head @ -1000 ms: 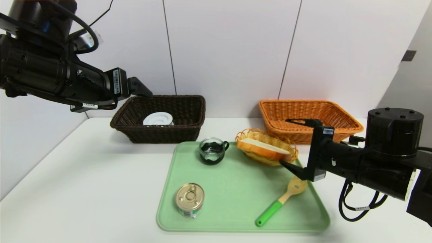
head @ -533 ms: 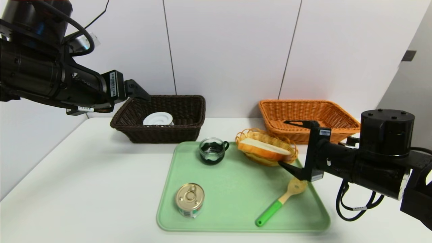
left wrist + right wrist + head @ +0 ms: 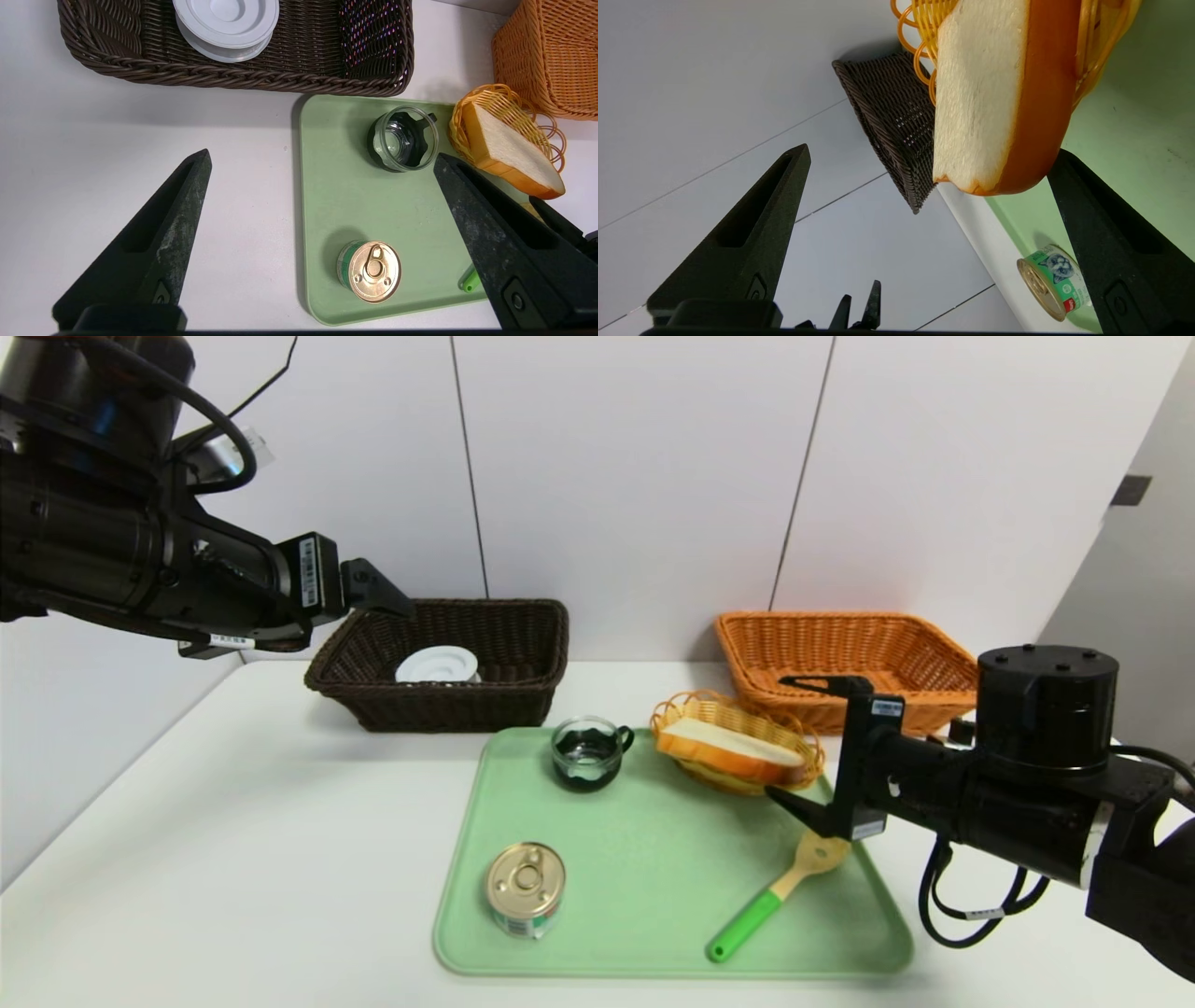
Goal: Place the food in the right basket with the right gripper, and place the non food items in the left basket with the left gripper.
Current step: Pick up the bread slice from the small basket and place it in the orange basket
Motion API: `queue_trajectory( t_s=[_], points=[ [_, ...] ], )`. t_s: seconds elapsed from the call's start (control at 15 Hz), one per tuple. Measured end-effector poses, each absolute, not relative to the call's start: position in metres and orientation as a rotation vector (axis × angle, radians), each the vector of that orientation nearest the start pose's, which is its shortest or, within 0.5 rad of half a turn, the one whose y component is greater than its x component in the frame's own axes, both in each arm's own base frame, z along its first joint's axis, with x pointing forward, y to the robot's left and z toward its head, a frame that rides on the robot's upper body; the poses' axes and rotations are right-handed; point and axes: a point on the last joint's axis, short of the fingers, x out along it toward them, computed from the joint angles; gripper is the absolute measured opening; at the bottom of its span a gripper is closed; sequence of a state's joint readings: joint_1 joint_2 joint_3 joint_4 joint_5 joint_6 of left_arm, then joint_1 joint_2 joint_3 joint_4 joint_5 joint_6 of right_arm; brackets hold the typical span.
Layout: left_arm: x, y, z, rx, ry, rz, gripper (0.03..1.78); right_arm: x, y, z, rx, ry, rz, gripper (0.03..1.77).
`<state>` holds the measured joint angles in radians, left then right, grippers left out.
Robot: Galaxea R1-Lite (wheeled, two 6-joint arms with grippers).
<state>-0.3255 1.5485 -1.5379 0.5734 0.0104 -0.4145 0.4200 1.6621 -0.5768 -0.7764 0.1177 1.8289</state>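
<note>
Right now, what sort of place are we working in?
Probably a lab or test bench staged for sorting, not a real kitchen: a bare white table against plain white wall panels, with a green tray of mixed props between a brown basket and an orange basket.

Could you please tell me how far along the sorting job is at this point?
Done: the white reel lies in the dark brown basket. In hand: nothing; the open right gripper sits beside the bread slice; the left gripper, open, hovers near the brown basket. Left: bread, tin can, glass cup, pasta spoon; the orange basket holds nothing visible.
</note>
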Motion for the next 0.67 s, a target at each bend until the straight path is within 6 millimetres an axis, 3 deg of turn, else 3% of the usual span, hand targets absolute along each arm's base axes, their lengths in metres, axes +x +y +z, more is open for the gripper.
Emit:
queue_trajectory(
  t_s=[0.27, 0.53, 0.67],
  points=[
    [0.2411, -0.0811, 0.3152, -0.3, 0.637, -0.18, 1.69, 0.2527, 0.1151, 0.1478, 1.736, 0.672, 0.065, 1.71],
    [0.2413, -0.0811, 0.3149, -0.299, 0.638, -0.18, 1.69, 0.2551, 0.1167, 0.1469, 1.754, 0.676, 0.056, 1.1],
    [0.2414, -0.081, 0.3148, -0.299, 0.638, -0.178, 1.69, 0.2553, 0.1171, 0.1466, 1.755, 0.678, 0.056, 0.88]
  ],
)
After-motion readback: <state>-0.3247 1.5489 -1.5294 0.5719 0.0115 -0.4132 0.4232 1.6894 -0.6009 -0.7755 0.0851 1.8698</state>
